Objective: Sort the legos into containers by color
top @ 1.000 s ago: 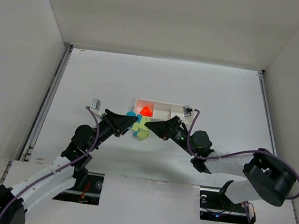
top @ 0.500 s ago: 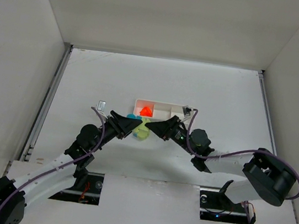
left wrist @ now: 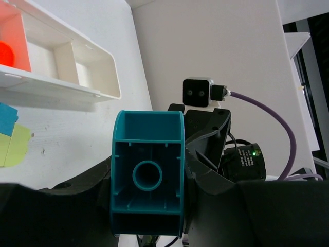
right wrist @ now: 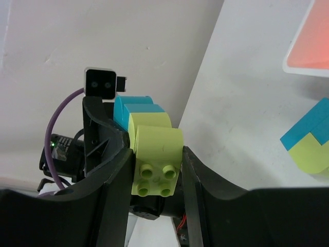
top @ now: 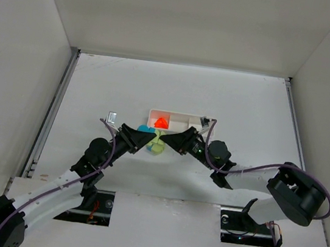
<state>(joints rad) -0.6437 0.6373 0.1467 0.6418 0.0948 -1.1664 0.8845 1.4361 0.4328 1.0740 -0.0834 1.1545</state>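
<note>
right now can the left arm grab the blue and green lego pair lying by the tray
Probably not yet. The left gripper is shut on a teal lego, so it is full. The pair lies uncovered on the table near the tray, so the way looks free otherwise.

White table (top: 247,104), white walls (top: 185,22), metal rail (top: 52,111) along left edge.

1 tray (top: 184,123), 2 claws (left wrist: 148,177) (right wrist: 156,167), ~5 legos (top: 161,122)
</note>
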